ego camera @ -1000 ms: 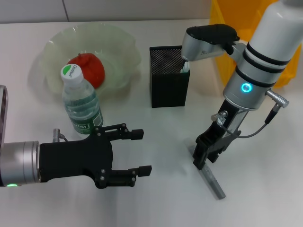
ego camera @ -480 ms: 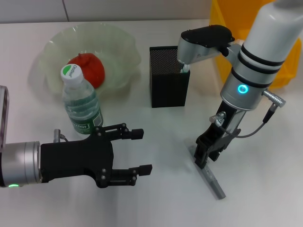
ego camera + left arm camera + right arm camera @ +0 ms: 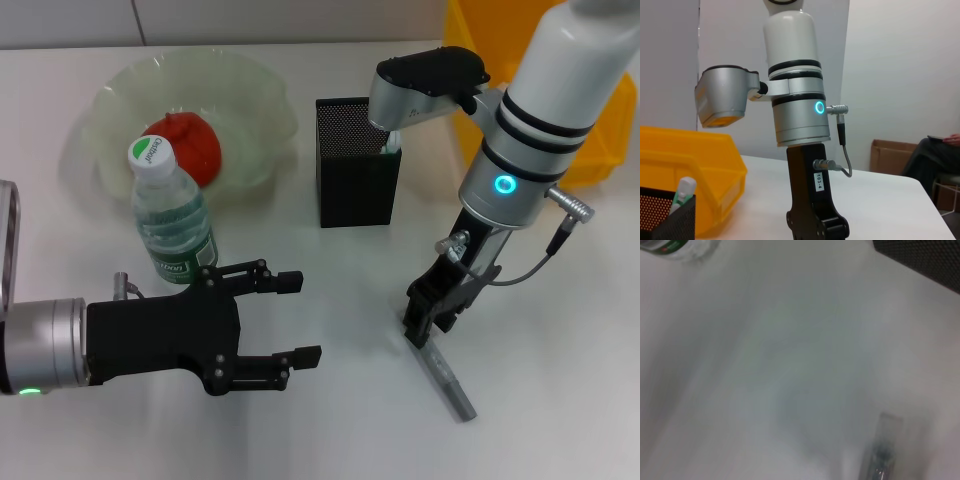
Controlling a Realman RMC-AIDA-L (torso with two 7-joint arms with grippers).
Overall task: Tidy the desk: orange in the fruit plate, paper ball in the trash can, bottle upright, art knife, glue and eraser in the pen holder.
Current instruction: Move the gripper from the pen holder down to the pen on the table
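Grey art knife (image 3: 446, 378) flat under right end effector (image 3: 424, 325), finger state unclear.

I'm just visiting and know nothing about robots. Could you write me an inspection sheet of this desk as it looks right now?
Surface: white table, no spills seen.
Job's things: orange in the fruit plate; bottle upright; glue standing in the pen holder; art knife lying on the table; trash can at the far right edge; eraser and paper ball not seen.
Clutter: nothing seen.
Grippers: left gripper open, hovering near the bottle; right gripper over the art knife's upper end.
Cables: grey cable looped at the right wrist.
Surroundings: cardboard box and a seated person in the left wrist view.
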